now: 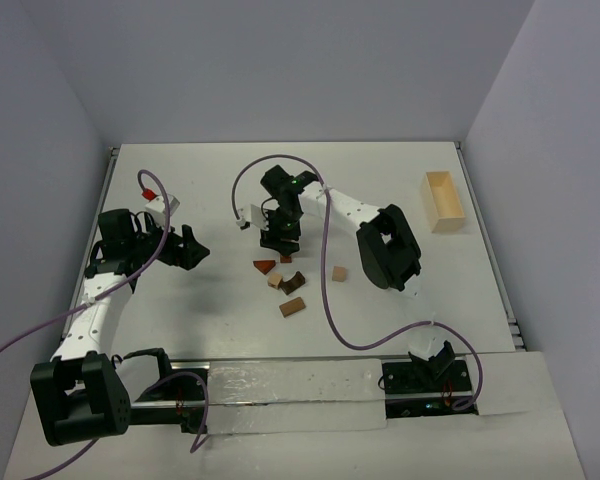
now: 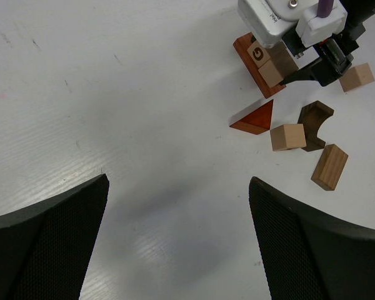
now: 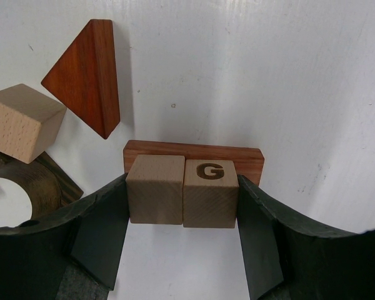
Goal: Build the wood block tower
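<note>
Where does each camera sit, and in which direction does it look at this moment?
Top external: fixed above and behind the robot, looking down on the whole table; both arms show, ending in the left gripper and right gripper.
Left wrist: behind the left gripper, looking down toward the red wedge; its open fingers frame the bottom.
Right wrist: behind the right gripper, looking down close; its fingers flank two pale cubes.
Shared: both wrist views show that wedge and those cubes.

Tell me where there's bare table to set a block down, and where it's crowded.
Bare: the stretch between the left hand and the red wedge; also between the right arm and the pale box. Crowded: around the right hand, closed on two cubes, with loose blocks beside it.
</note>
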Controlling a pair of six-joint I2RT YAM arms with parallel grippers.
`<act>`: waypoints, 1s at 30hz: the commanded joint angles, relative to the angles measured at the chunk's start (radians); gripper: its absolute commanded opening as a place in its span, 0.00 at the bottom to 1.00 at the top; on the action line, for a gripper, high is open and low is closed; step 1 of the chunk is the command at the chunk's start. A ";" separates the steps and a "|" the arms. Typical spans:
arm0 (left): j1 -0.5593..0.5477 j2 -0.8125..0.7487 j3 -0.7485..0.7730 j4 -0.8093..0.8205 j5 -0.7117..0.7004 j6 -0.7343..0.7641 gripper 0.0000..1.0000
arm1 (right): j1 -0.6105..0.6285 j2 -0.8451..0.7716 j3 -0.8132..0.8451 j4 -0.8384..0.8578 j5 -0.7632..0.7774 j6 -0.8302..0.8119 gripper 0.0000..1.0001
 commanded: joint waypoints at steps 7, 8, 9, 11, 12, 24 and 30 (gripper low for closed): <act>0.005 -0.003 0.022 0.026 0.011 0.004 0.99 | 0.016 0.007 0.012 0.017 -0.004 -0.003 0.58; 0.005 -0.003 0.023 0.026 0.012 0.003 0.99 | 0.016 0.006 0.010 0.017 -0.004 -0.002 0.64; 0.005 -0.002 0.024 0.027 0.013 0.003 0.99 | 0.016 0.006 0.010 0.017 -0.005 -0.001 0.69; 0.005 -0.001 0.024 0.028 0.013 0.002 0.99 | 0.018 0.004 0.009 0.018 -0.007 -0.002 0.81; 0.005 -0.001 0.024 0.029 0.014 0.001 0.99 | 0.018 0.003 0.008 0.018 -0.009 -0.003 0.91; 0.005 -0.006 0.024 0.027 0.010 -0.001 0.99 | 0.024 -0.036 0.024 -0.018 -0.021 -0.001 1.00; 0.005 -0.027 0.027 0.033 -0.001 -0.015 0.99 | 0.025 -0.139 0.112 -0.074 -0.035 0.021 1.00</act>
